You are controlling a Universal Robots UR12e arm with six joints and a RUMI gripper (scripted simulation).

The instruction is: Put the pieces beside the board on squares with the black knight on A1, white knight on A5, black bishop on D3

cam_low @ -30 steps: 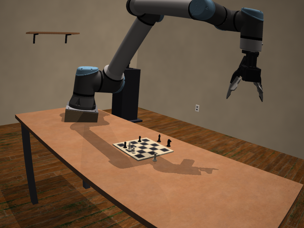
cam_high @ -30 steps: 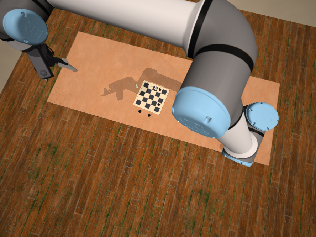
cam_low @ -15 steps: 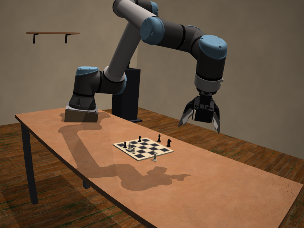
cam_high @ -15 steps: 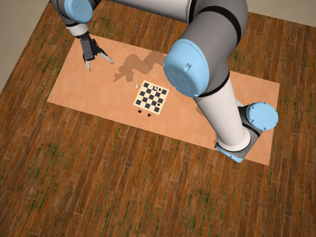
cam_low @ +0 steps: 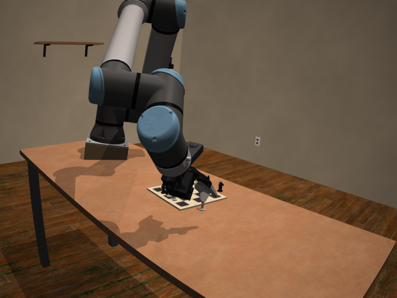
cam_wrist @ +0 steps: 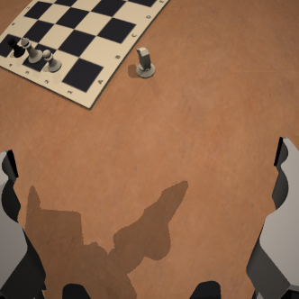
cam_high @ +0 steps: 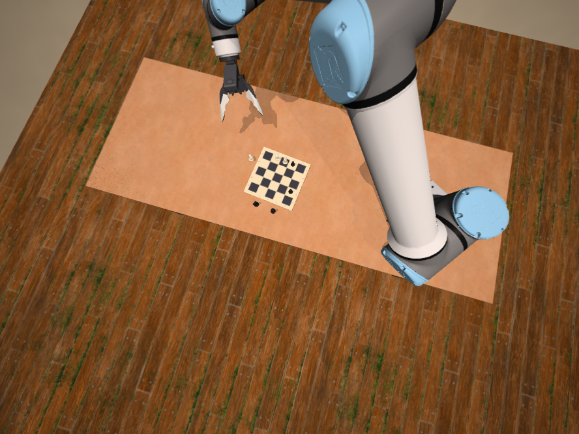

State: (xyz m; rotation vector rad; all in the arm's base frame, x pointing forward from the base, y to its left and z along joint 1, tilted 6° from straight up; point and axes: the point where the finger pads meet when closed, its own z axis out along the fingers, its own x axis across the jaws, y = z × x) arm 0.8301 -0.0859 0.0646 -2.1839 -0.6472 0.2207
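Tan table (cam_high: 154, 130) (cam_low: 272, 240) (cam_wrist: 203, 113), chessboard (cam_high: 276, 177) (cam_low: 189, 207) (cam_wrist: 86, 38), white knight (cam_high: 251, 158) (cam_low: 201, 208) (cam_wrist: 145, 68) beside one edge, black knight (cam_high: 255, 204) (cam_low: 220, 186) and black bishop (cam_high: 272, 211) (cam_low: 208, 177) beside another, arm base (cam_high: 438, 188) (cam_low: 105, 152) well apart

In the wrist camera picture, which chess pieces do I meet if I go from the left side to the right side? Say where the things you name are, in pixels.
A black pawn (cam_high: 293, 163) (cam_low: 162, 191) (cam_wrist: 17, 49) → a tall white piece (cam_high: 285, 161) (cam_low: 168, 195) (cam_wrist: 33, 54) → a white pawn (cam_high: 278, 158) (cam_low: 174, 198) (cam_wrist: 53, 65) → the white knight (cam_high: 251, 158) (cam_low: 202, 208) (cam_wrist: 144, 62).
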